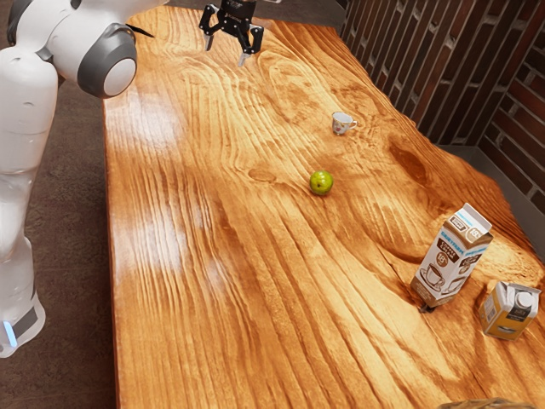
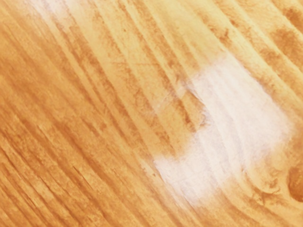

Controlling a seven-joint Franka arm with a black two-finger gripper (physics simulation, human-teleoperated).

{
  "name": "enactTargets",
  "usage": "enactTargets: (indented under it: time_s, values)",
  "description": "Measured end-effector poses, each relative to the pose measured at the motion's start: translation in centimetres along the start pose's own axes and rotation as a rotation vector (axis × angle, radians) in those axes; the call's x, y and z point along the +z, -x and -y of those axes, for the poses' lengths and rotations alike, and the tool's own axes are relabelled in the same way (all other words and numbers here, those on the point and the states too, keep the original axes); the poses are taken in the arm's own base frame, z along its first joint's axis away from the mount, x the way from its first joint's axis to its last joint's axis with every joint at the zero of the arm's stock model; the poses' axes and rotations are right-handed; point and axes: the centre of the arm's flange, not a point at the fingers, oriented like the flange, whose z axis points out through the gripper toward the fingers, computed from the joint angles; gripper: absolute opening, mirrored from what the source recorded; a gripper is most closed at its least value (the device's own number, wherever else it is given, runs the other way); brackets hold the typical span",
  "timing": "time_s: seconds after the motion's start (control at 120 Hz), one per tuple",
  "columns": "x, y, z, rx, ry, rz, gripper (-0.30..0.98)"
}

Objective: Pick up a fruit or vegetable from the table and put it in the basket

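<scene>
Table (image 1: 170, 341), 1: wood, orange-brown, strongly grained, running from the upper edge of the exterior view to its lower edge. The wrist view shows its surface close up, with slanting grain, pale patches of glare and a dark knot near the larger patch.

Floor (image 1: 77, 358), 1: dark, along the left of the exterior view.

Wall (image 1: 426, 51), 1: dark brick with pale joints, upper right.

Arm (image 1: 30, 111), 1: white with dark grey joints, at the left and upper left.

Basket (image 1: 490, 404), 1: brown, woven; a strip of rim at the lower right edge, the rest cut off by the frame.

Gripper (image 1: 226, 53), 1: black with pale tips, upper edge, left of centre; 2 fingers standing apart, open over the far part of the table.

Tall carton (image 1: 443, 264), 1: white and brown, a cup printed on its face, peaked top; upright, right of the frame.

Small carton (image 1: 509, 311), 1: grey-white above, yellow below, with a cap; upright, lower right, just beside the tall carton.

Cup (image 1: 341, 125), 1: white, patterned, handle toward the right; upper right of centre.

Fruit (image 1: 321, 182), 1: round, green, glossy; on the table, right of centre, below the cup in the frame and well apart from the gripper and basket.
</scene>
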Motion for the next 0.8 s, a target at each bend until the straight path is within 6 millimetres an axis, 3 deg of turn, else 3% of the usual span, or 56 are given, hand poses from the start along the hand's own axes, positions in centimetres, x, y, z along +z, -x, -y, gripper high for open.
enactTargets:
  time_s: [0.167,0.267,0.342,0.383,0.433,0.483,0.542,0.592,0.633,0.708,0.8]
  values:
    - [0.1,-0.1,0.3,-0.006,0.005,0.002,0.69]
    - [0.6,-1.2,3.5,-0.053,0.062,0.023,0.69]
    - [0.4,-1.1,3.9,-0.058,0.093,0.028,0.69]
    - [-2.0,0.0,4.5,-0.050,0.132,-0.004,0.69]
    - [-6.8,2.8,4.2,0.007,0.221,-0.074,0.69]
    - [-9.7,5.8,0.0,0.123,0.286,-0.104,0.69]
    - [-10.2,10.1,-10.6,0.316,0.309,-0.090,0.69]
    - [-7.9,14.3,-21.1,0.456,0.291,-0.053,0.68]
    - [-4.8,16.2,-27.3,0.506,0.279,-0.012,0.68]
    - [0.8,14.8,-32.1,0.464,0.264,0.037,0.68]
    - [4.8,12.1,-33.9,0.386,0.269,0.040,0.68]
